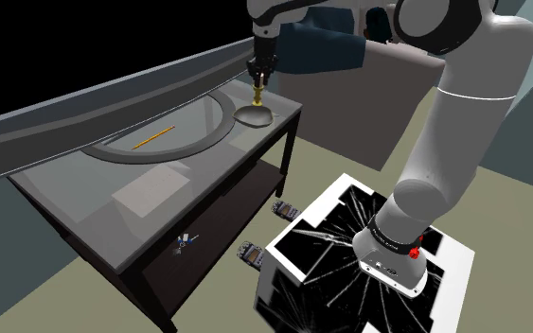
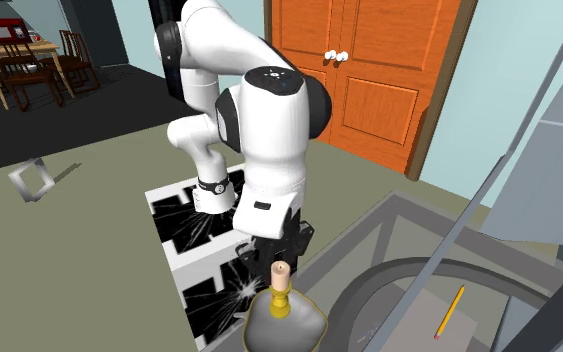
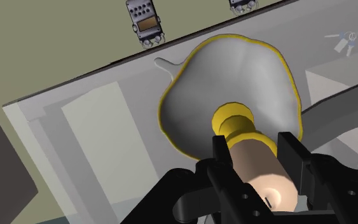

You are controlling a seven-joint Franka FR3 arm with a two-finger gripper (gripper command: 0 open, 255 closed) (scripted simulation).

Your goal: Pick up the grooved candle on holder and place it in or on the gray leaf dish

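In the shoulder view, the Franka arm's black gripper (image 1: pixel 259 74) hangs over the corner of the table (image 1: pixel 75 187) nearest the stand (image 1: pixel 349 255). The pale candle (image 1: pixel 257 88) on its yellow holder (image 1: pixel 257 98) is directly above the gray leaf dish (image 1: pixel 253 116), and a pencil (image 1: pixel 153 137) lies well apart, toward the table's middle. The second exterior view shows the holder's base down at the dish's centre, though contact cannot be confirmed. In the wrist view, both fingers (image 3: pixel 220 167) clamp the candle's sides, parted only by its width, with the yellow-rimmed dish spread beneath. The placing step appears nearly complete. The next move calls for settling the base, spreading the fingers and rising straight up so the tall candle does not topple.
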